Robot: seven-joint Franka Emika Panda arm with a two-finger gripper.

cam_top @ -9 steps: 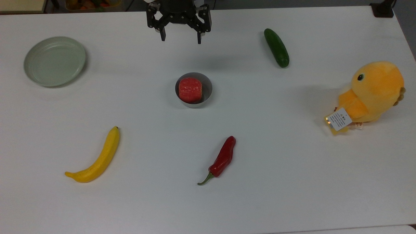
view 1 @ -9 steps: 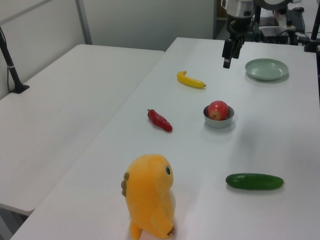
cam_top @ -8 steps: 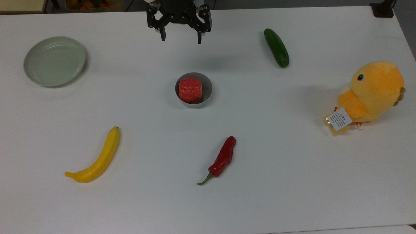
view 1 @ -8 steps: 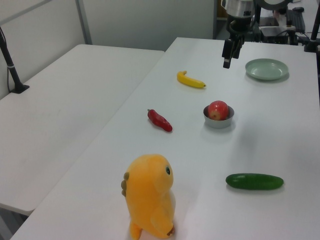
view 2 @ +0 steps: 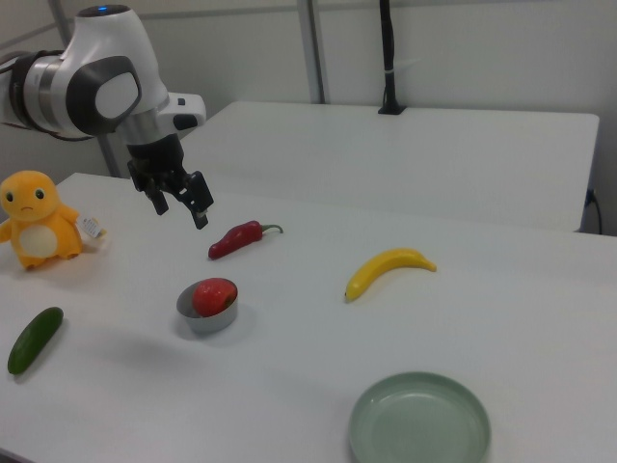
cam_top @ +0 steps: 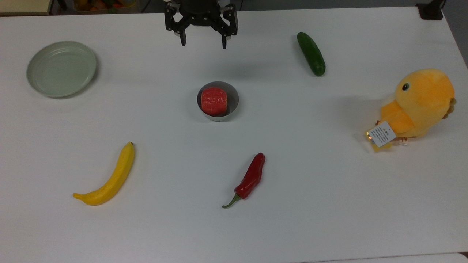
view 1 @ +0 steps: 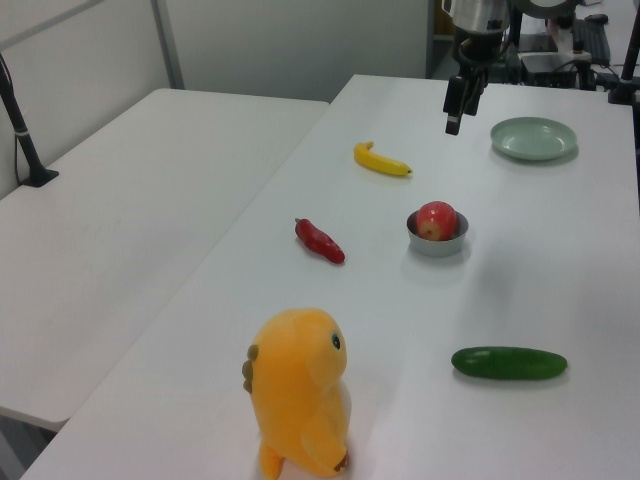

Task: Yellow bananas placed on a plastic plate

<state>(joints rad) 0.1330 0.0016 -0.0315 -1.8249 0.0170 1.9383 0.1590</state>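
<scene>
White desk (cam_top: pixel 329 204) seen from three cameras; a second white desk (view 1: pixel 130 230) stands alongside it, and pale wall panels and a dark pole (view 2: pixel 388 58) close the room behind. Clock directions refer to the top view, with the grey bowl (cam_top: pixel 218 101) as centre.

One tool (cam_top: pixel 203 43) hangs above the desk at 12 o'clock, its two fingers spread apart and grasping nothing; in the right view the tool (view 2: pixel 180 204) points down from the white arm (view 2: pixel 92 77), clear of the surface.

One yellow banana (cam_top: pixel 108 177) lies flat on the bare desk at about 8 o'clock, its dark tip toward the bowl, well apart from the plate.

One plastic plate (cam_top: pixel 61 68), pale grey-green with a raised rim, sits at about 10 o'clock with nothing on it.

One grey bowl holds one red chunk (cam_top: pixel 214 100).

One red chilli pepper (cam_top: pixel 249 179) lies at about 5 o'clock, its green stem pointing away from the bowl.

One green cucumber (cam_top: pixel 311 53) lies at about 2 o'clock.

One yellow-orange plush bird (cam_top: pixel 420 104) stands upright at 3 o'clock near the desk edge, a white tag (cam_top: pixel 381 134) hanging from it.

No two items touch, bowl and chunk excepted.
</scene>
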